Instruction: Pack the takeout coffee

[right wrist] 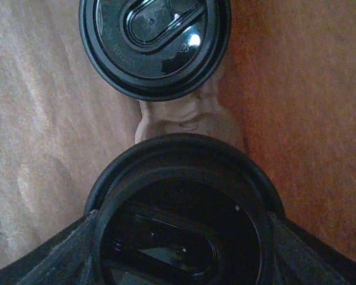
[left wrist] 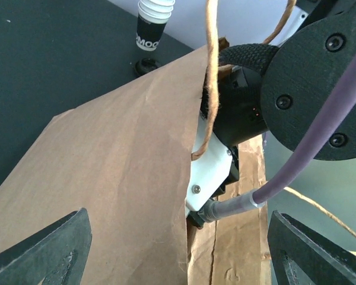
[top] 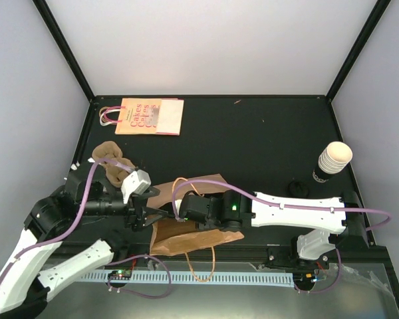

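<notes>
Right gripper straddles the takeout coffee at its black lid, inside the brown paper bag near another lidded cup; clamped or released, I cannot tell. Left gripper gapes at the bag's mouth. Likely light, crushable paper under a slick lid: grip the wall below the rim.

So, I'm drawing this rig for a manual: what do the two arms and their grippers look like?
Both arms have white moulded shells, left arm and right arm, with black joints. A lilac cable loops along each. The right wrist shows a green light. The fingers are dark grey, tapered blades.
</notes>
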`<state>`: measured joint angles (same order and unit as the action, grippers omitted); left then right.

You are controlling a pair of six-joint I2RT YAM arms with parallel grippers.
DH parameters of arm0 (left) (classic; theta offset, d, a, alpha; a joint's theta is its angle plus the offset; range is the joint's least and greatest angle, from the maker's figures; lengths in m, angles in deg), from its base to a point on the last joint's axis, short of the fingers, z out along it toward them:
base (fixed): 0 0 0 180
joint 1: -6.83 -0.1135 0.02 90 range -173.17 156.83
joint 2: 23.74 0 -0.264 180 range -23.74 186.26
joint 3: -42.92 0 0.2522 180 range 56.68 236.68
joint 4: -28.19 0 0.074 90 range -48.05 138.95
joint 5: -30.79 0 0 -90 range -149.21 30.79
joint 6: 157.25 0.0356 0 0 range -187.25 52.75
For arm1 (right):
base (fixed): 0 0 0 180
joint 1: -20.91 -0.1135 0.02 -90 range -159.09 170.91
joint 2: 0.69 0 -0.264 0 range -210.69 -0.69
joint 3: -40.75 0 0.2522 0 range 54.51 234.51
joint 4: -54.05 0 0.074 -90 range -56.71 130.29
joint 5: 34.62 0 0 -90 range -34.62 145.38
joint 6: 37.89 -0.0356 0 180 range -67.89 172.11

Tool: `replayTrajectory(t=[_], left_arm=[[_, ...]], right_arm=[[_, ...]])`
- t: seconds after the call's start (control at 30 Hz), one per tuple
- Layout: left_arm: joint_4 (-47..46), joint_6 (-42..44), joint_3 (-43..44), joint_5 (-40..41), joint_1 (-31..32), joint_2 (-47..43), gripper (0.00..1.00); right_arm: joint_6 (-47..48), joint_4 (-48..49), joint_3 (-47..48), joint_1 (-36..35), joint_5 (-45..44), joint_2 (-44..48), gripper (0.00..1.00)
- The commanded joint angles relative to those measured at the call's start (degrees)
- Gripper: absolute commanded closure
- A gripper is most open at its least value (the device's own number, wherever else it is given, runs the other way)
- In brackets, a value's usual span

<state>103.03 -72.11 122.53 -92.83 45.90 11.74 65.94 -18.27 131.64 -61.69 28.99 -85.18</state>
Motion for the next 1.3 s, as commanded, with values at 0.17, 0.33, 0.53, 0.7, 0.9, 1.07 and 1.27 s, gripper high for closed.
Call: replayTrajectory(t=[0.17, 0.33, 0.53, 0.7, 0.9, 1.07, 1.27], left_arm=[[4.11, -1.01, 5.25, 12.10, 6.86, 3.67, 0.16], [6.60, -0.28, 7.66, 13.66, 9.04, 6.31, 0.21], [10.54, 0.36, 9.22, 14.77, 12.32, 9.99, 0.40], [11.17, -0.27, 10.23, 16.68, 15.36, 10.66, 0.51], [11.97, -0.68, 11.67, 18.46, 16.38, 12.24, 0.87], [12.06, -0.75, 12.52, 20.88, 16.43, 12.85, 0.98], [11.71, -1.47, 12.69, 21.93, 16.48, 13.33, 0.98]], right_arm=[[0.33, -0.76, 0.82, 0.54, 0.76, 0.29, 0.48], [0.38, -0.93, 0.75, 0.47, 0.64, 0.38, 0.48], [0.39, -1.07, 0.79, 0.60, 0.62, 0.54, 0.48], [0.25, -1.27, 0.78, 0.61, 0.63, 0.39, 0.48], [0.09, -1.70, 1.01, 0.60, 0.64, 0.53, 0.48], [-0.79, -2.96, 1.33, 0.53, 0.10, 0.73, 0.48], [-2.92, -4.41, 2.17, 0.06, -0.74, 1.22, 0.49]])
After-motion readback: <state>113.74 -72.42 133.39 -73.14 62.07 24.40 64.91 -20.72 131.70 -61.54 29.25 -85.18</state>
